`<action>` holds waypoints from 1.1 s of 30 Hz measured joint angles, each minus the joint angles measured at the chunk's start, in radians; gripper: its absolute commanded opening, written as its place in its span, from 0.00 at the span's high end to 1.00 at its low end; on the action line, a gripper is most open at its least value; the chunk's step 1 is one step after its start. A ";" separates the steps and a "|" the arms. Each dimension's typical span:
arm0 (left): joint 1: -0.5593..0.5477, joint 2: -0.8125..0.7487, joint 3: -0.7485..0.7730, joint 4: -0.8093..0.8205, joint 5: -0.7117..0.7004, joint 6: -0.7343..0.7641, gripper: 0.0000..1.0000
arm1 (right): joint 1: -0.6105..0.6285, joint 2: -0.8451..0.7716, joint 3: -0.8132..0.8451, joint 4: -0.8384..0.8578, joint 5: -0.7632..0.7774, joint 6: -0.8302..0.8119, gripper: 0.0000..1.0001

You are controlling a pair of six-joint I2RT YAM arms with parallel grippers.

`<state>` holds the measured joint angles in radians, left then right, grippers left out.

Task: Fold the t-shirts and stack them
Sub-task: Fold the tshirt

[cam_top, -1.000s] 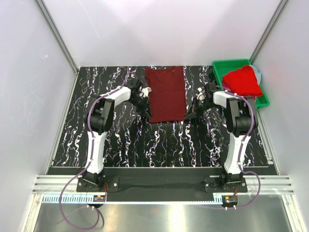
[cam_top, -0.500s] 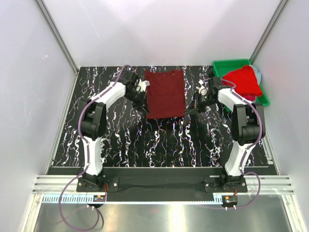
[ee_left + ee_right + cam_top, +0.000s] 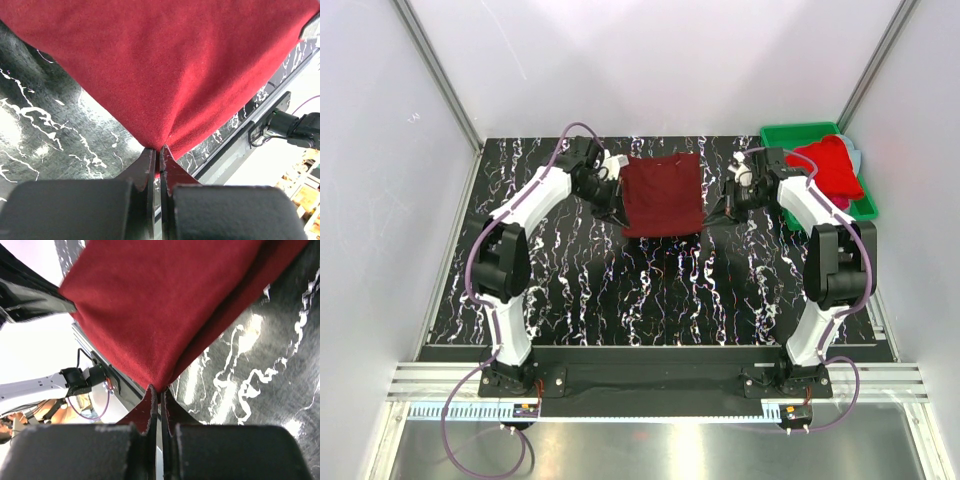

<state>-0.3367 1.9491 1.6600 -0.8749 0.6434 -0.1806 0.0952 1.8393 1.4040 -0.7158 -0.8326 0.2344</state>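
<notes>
A dark maroon t-shirt (image 3: 662, 190) lies at the back middle of the black marbled table (image 3: 650, 290), with its near edge lifted. My left gripper (image 3: 615, 213) is shut on the shirt's near left corner. In the left wrist view the cloth (image 3: 175, 65) pinches to a point between the shut jaws of that gripper (image 3: 159, 148). My right gripper (image 3: 714, 214) is shut on the near right corner. The right wrist view likewise has the cloth (image 3: 160, 300) drawn into this gripper's (image 3: 160, 389) closed tips. A bright red t-shirt (image 3: 825, 166) lies heaped in the bin.
A green plastic bin (image 3: 786, 132) stands at the back right corner, with a pale blue cloth (image 3: 858, 157) under the red heap. White walls with metal posts enclose the table on three sides. Both arm bases are bolted at the near edge.
Both grippers have risen nearly straight up, carrying the maroon shirt's near edge with them. The shirt now looks shorter from front to back.
</notes>
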 measured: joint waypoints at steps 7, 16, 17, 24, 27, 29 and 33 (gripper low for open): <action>0.002 -0.010 0.023 -0.011 -0.011 0.001 1.00 | 0.000 0.000 0.083 0.016 0.000 0.031 1.00; 0.026 0.012 0.145 -0.008 -0.030 0.004 1.00 | 0.000 0.036 0.210 0.057 0.000 0.065 1.00; 0.026 0.012 0.147 -0.005 -0.030 0.004 1.00 | 0.000 0.040 0.218 0.060 0.000 0.068 1.00; 0.026 0.007 0.141 0.000 -0.031 0.004 1.00 | 0.000 0.043 0.224 0.065 0.000 0.089 1.00; 0.026 0.005 0.140 0.001 -0.040 0.005 1.00 | 0.000 0.043 0.224 0.076 0.000 0.102 1.00; 0.026 0.004 0.142 0.001 -0.046 0.005 1.00 | 0.000 0.043 0.225 0.082 0.000 0.105 1.00; 0.026 0.006 0.170 0.000 -0.056 0.008 1.00 | 0.000 0.064 0.270 0.086 0.000 0.107 1.00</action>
<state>-0.3107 1.9556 1.8297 -0.8749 0.5869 -0.1722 0.0956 1.9038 1.6737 -0.6296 -0.8326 0.3416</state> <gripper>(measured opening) 0.024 0.019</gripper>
